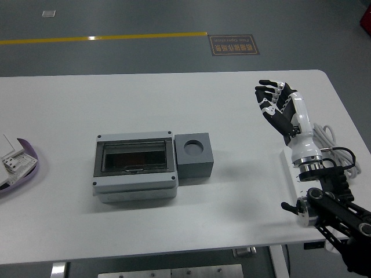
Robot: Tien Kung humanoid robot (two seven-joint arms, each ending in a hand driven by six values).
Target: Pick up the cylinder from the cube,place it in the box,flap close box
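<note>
The cylinder (193,148) sits recessed in the cube (195,157), touching the box (135,166). We judge it rigid, light and smooth; pinch its rim from above. Our right hand (275,104) hovers well apart, fingers half curled, empty.

Workshop: grey floor (116,17), yellow line (104,38)

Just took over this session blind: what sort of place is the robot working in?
Likely a lab or factory test floor. A bare white table stands on grey floor with a yellow line and a floor sign; on it sit a grey enclosure box and power strip.
</note>
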